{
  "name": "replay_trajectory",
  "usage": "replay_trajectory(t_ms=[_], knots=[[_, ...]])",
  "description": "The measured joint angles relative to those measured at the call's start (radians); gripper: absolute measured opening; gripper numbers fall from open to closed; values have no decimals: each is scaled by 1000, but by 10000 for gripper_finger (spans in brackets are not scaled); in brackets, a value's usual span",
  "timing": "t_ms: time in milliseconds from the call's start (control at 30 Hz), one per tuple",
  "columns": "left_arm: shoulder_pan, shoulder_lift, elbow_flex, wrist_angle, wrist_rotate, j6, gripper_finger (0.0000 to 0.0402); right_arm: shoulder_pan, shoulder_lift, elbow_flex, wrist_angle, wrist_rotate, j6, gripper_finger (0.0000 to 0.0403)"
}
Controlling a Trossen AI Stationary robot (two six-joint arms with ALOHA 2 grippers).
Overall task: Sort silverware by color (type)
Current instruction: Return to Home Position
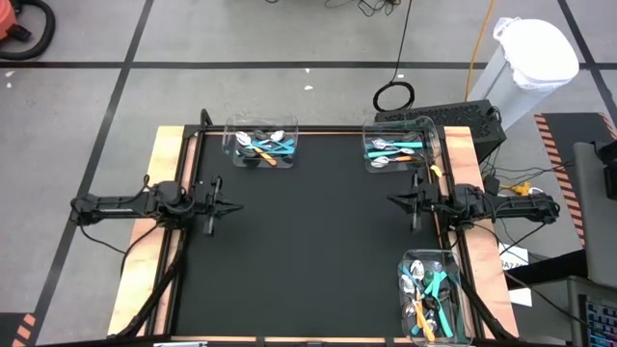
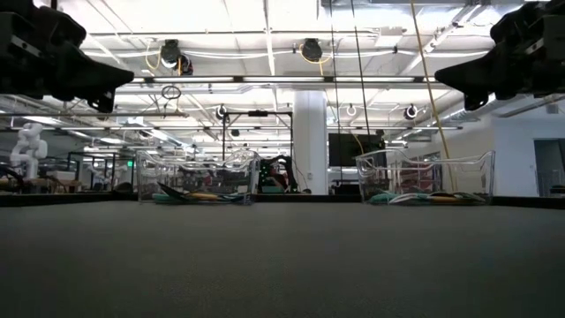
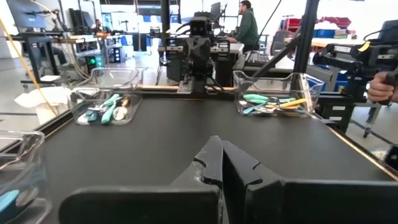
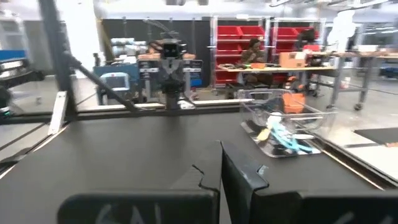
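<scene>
the silverware (image 1: 265, 146) is held in three clear bins (image 1: 260, 120) at eleven, one and five o'clock of the table (image 1: 308, 260). the left gripper (image 1: 231, 205) at nine and the right gripper (image 1: 393, 200) at three are seen with fingers pressed together.

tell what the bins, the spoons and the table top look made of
The bins look like clear glossy plastic: the contents show through the walls. The spoons seem to have shiny metal heads and teal or orange handles, likely plastic. The table top looks like a matte black mat, material unclear.
</scene>
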Motion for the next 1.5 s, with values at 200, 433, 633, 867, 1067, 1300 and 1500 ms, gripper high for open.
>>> replay_trajectory(t_ms=[200,433,633,867,1067,1300,1500], knots=[[-1,1,0,-1,-15,2,0,0,0,0,2,62,-6,4],[-1,1,0,-2,-18,2,0,0,0,0,-3,62,3,4],[-1,1,0,-2,-19,2,0,0,0,0,-4,62,1,4],[-1,1,0,-2,-20,1,0,0,0,0,-5,62,1,4],[-1,1,0,-2,-23,1,0,0,0,0,-6,62,1,4],[-1,1,0,-1,-23,1,0,0,0,0,-6,62,1,4],[-1,1,0,-1,-23,1,0,0,0,0,-6,62,1,4]])
